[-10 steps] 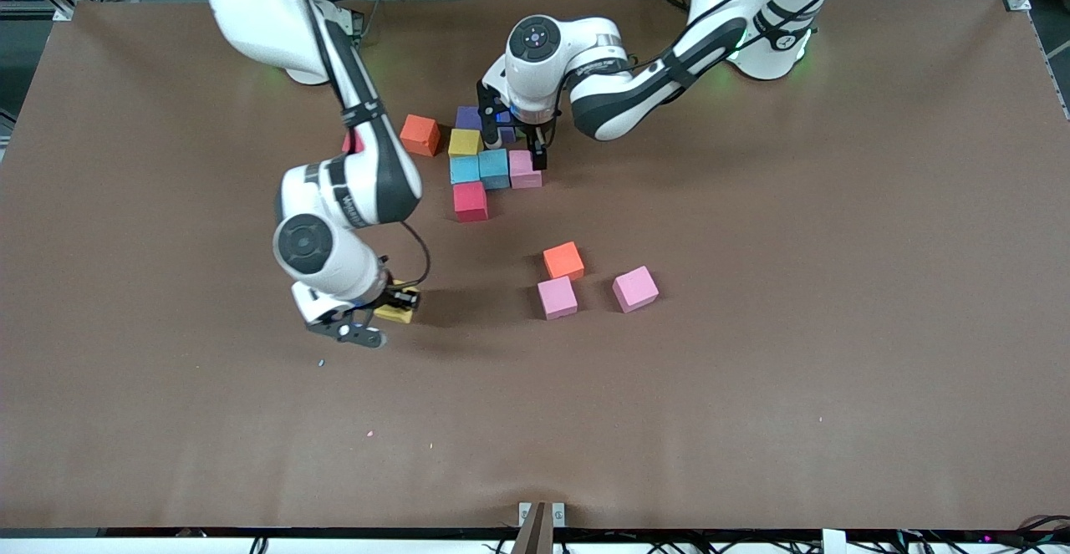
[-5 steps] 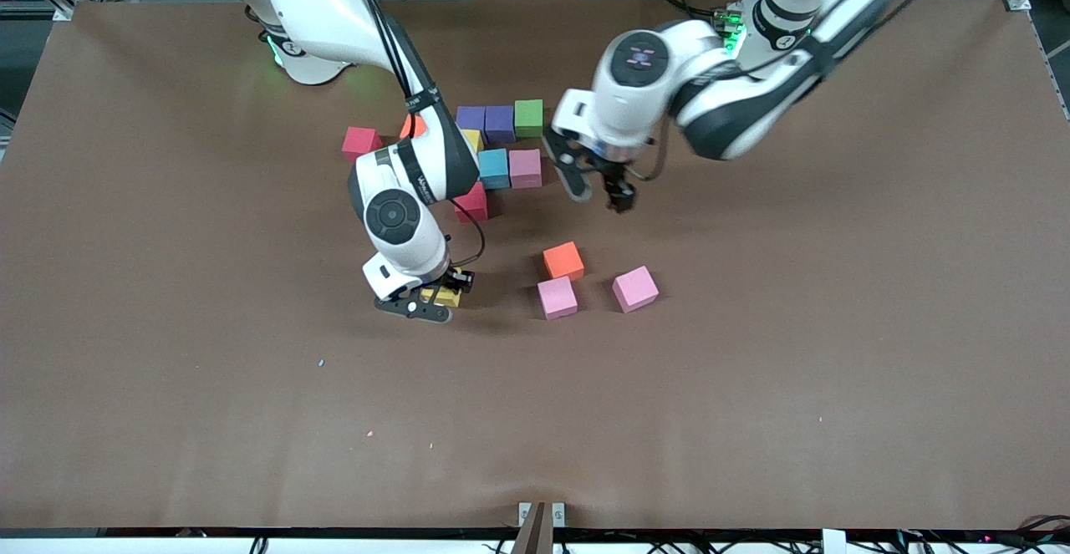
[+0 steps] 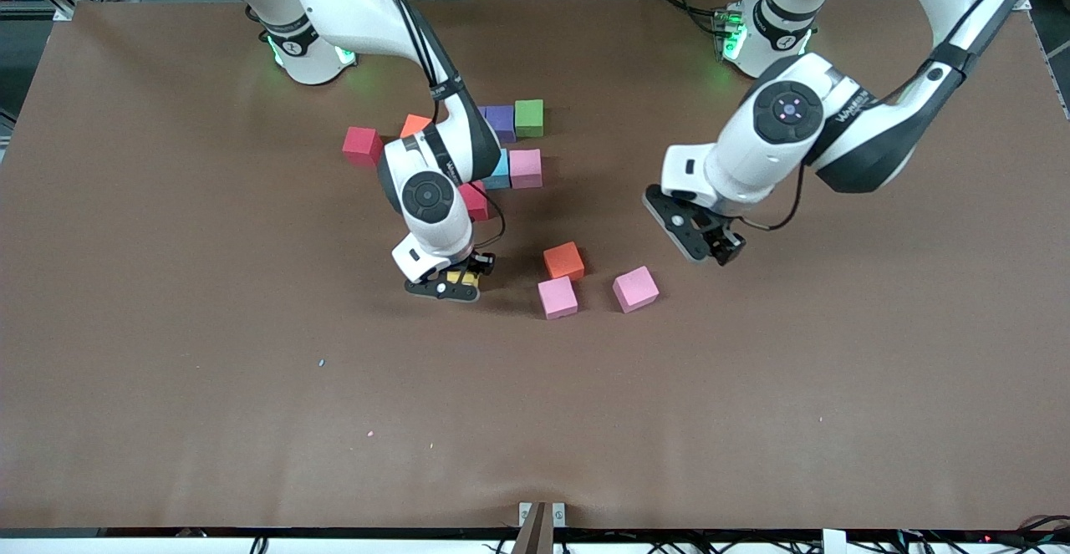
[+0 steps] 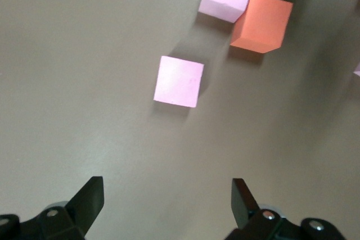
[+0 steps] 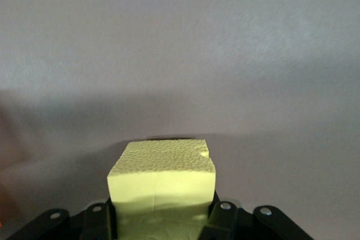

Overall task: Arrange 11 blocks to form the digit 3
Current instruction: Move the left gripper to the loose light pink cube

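Right gripper [image 3: 458, 280] clamps yellow block [image 5: 162, 175] | left gripper [image 3: 707, 241] wide, empty | risk: a careless set-down could nudge the orange block [image 3: 563, 260].

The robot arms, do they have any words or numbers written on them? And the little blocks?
White left arm: dark lettering along its link, too small to read.
White right arm: lettering on the dark band, too small to read.
Small foam blocks, such as the orange one: no writing.

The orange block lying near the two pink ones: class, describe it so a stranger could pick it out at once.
Start at the brown table and find the three loose blocks nearer the camera than the main cluster. Two are pink blocks; the orange block is the one farthest from the camera, its colour setting it apart.
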`<state>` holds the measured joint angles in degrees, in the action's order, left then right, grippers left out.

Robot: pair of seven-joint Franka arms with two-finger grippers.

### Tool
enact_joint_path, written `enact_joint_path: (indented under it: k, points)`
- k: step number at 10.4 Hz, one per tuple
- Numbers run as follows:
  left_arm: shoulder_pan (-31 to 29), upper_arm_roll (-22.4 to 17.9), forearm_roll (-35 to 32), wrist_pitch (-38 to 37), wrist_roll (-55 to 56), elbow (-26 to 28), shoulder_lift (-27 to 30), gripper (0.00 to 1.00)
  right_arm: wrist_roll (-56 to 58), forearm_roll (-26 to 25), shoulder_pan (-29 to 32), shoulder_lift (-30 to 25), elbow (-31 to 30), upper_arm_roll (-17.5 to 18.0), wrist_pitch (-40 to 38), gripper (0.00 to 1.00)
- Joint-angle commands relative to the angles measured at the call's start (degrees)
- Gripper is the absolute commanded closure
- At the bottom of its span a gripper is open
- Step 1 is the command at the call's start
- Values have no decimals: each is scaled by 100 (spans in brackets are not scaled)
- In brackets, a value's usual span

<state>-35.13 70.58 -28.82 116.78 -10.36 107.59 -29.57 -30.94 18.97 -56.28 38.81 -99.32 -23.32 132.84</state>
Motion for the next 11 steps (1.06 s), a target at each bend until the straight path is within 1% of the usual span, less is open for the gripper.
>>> enact_joint_path:
  k: [1, 2, 3, 5, 6, 7, 9, 11]
  points:
    - [103, -78, -141, 63, -1, -229, -267, 0, -35, -43, -338, -128, -438, -6, 268, 70]
    - [164, -288, -167, 508, -1, -160, -451, 0, -61, -43, -409, -171, -544, -6, 286, 70]
    - [399, -603, -176, 1000, 8, -133, -662, 0, -87, -43, -471, -180, -614, -6, 295, 70]
    - [1285, -1569, -168, 1748, 25, -141, -760, 0, -105, -25, -550, -180, -650, -6, 278, 70]
    - [1507, -1765, -159, 2143, 69, -133, -865, 0, -105, -25, -602, -224, -772, -6, 313, 70]
    - [1700, -1836, -167, 2373, 208, -141, -988, 0, -105, -25, -620, -320, -895, -6, 348, 70]
    - [2393, -2396, -176, 2534, 263, -133, -963, 0, -105, -25, -647, -479, -1080, -6, 348, 70]
    - [2668, -2653, -176, 2718, 263, -107, -1007, 0, -105, -25, -726, -602, -1239, -6, 357, 70]
